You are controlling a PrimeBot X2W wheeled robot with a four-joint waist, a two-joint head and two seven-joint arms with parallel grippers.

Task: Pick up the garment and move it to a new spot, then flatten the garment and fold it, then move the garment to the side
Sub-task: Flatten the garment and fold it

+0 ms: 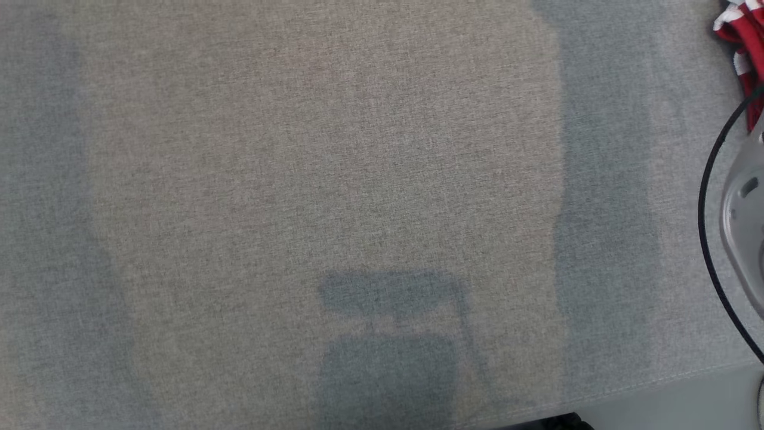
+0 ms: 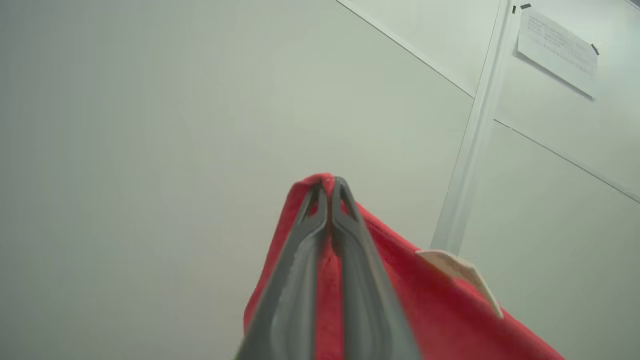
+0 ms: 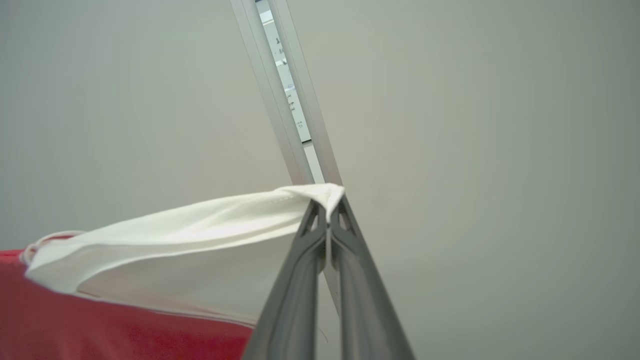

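Note:
The garment is red and white. In the left wrist view my left gripper (image 2: pixel 330 181) is shut on a red fold of the garment (image 2: pixel 440 310), which hangs away to the lower right, held up against a pale wall. In the right wrist view my right gripper (image 3: pixel 330 196) is shut on a white edge of the garment (image 3: pixel 200 235), which stretches to the left over a red part. A red and white bunch of the garment (image 1: pixel 745 36) shows at the top right corner of the head view.
A grey fabric table (image 1: pixel 334 197) spreads across the head view, with shadows on it. A pale robot arm part (image 1: pixel 743 221) with a black cable (image 1: pixel 707 239) sits at the right edge. The table's front edge (image 1: pixel 656 382) runs along the lower right.

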